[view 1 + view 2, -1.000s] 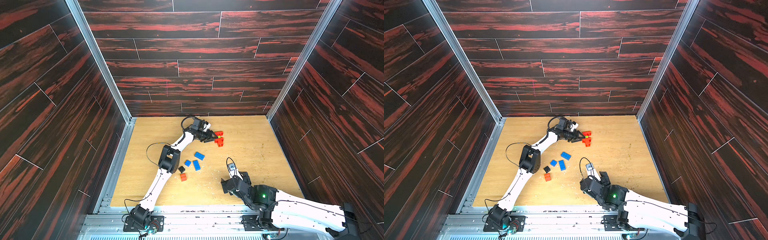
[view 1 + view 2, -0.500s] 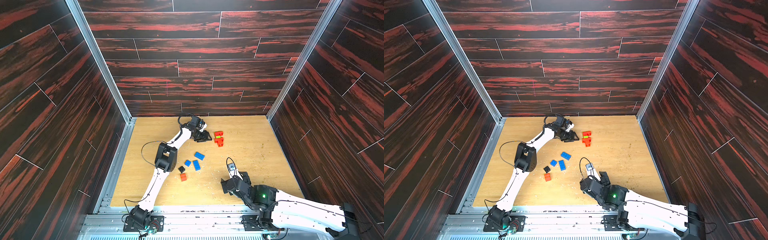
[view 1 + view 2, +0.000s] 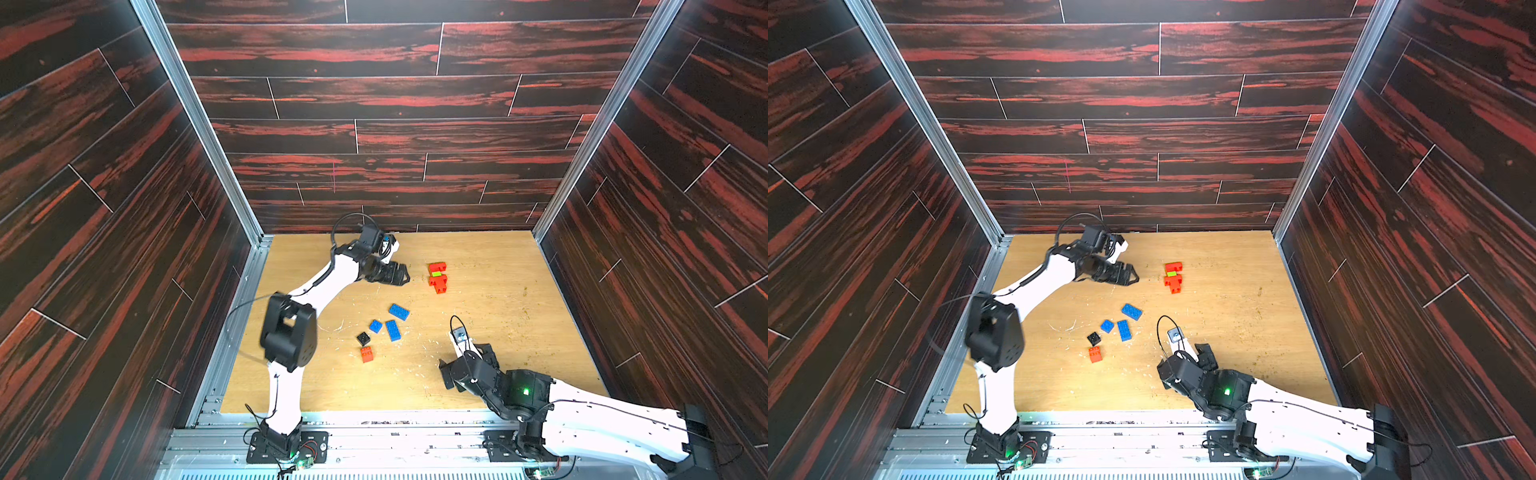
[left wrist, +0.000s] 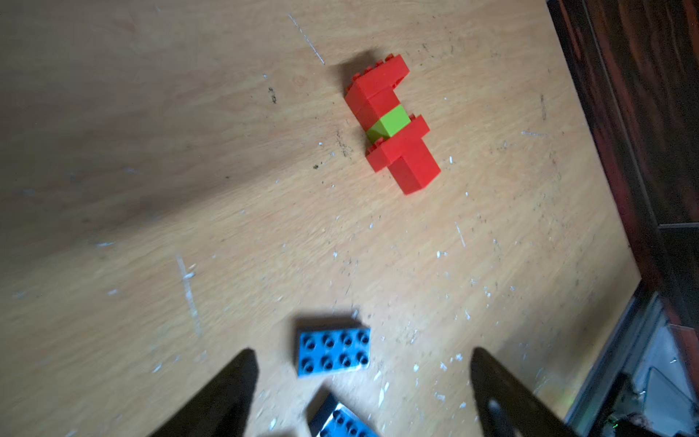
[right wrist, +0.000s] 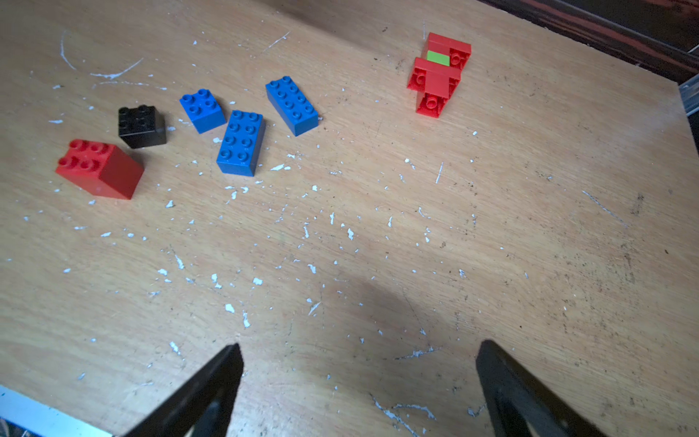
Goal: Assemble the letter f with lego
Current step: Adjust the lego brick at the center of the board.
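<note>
A joined lego piece [image 3: 437,277] of red bricks with one lime green brick lies on the wooden table toward the back, also seen in the left wrist view [image 4: 393,125] and the right wrist view [image 5: 437,72]. My left gripper [image 3: 400,275] hangs open just left of it, holding nothing and apart from it. Loose lego lies mid-table: two blue oblong bricks [image 5: 291,106] [image 5: 241,143], a blue square brick [image 5: 202,110], a black brick [image 5: 142,126] and a red brick [image 5: 99,168]. My right gripper [image 5: 361,344] is open and empty over bare table at the front right.
Dark red-streaked walls [image 3: 374,137] close in the table on three sides. A metal rail [image 3: 374,432] runs along the front edge. White chips and scratches [image 5: 227,306] speckle the wood around the loose bricks.
My left gripper opened, let go of the red and green piece and drew back to the left. The piece stays on the table. The right arm has not moved.
</note>
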